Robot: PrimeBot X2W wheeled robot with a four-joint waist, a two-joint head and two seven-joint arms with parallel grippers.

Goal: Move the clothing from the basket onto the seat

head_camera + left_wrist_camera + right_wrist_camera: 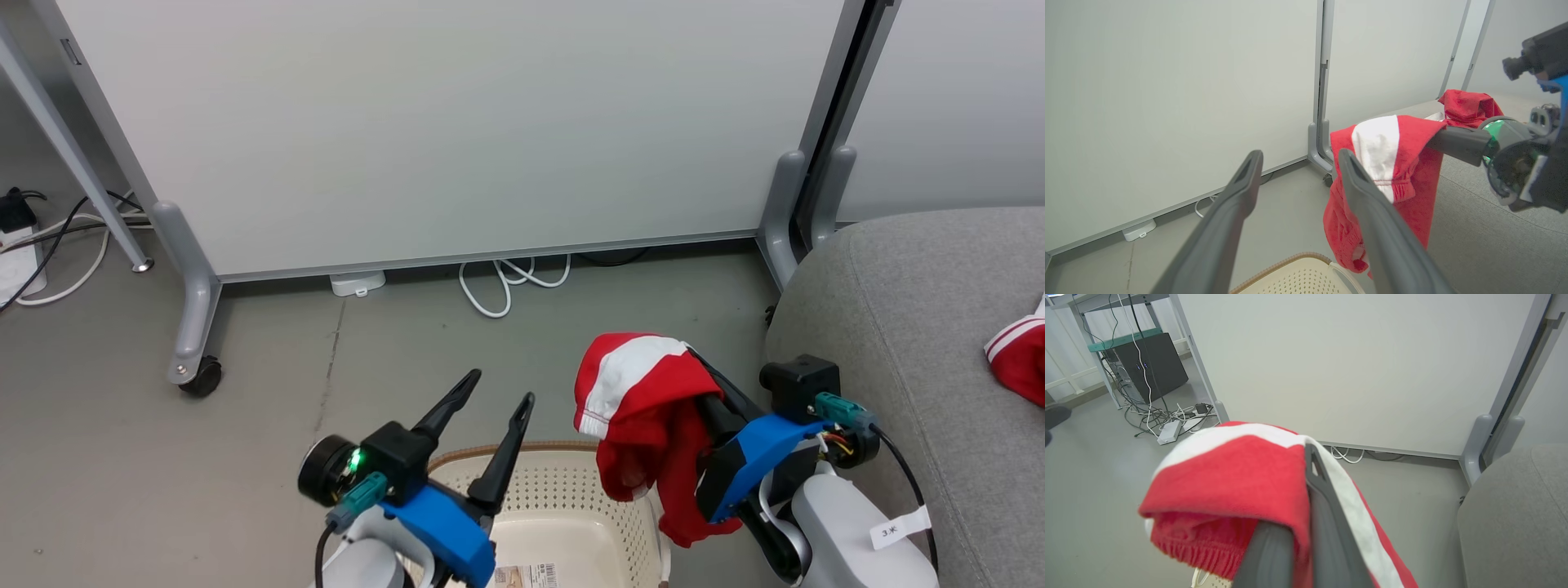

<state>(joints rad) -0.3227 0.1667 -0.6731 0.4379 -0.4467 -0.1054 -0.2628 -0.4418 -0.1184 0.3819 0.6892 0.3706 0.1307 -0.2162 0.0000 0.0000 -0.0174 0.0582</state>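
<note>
Right gripper (704,377) clamps 1 red garment (641,408) above the basket (563,490); next, carry it toward 3 o'clock onto the seat (922,310). Left gripper (502,385) gapes empty.

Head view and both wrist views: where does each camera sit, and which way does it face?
Head view: on the head, facing forward and down at the basket and sofa; both hands show, left hand open, right hand shut on a red garment.
Left wrist view: on the left wrist, looking along its spread fingers toward a white panel.
Right wrist view: on the right wrist, looking along fingers draped in the garment.
Shared: all show garment, panel, sofa.
</note>
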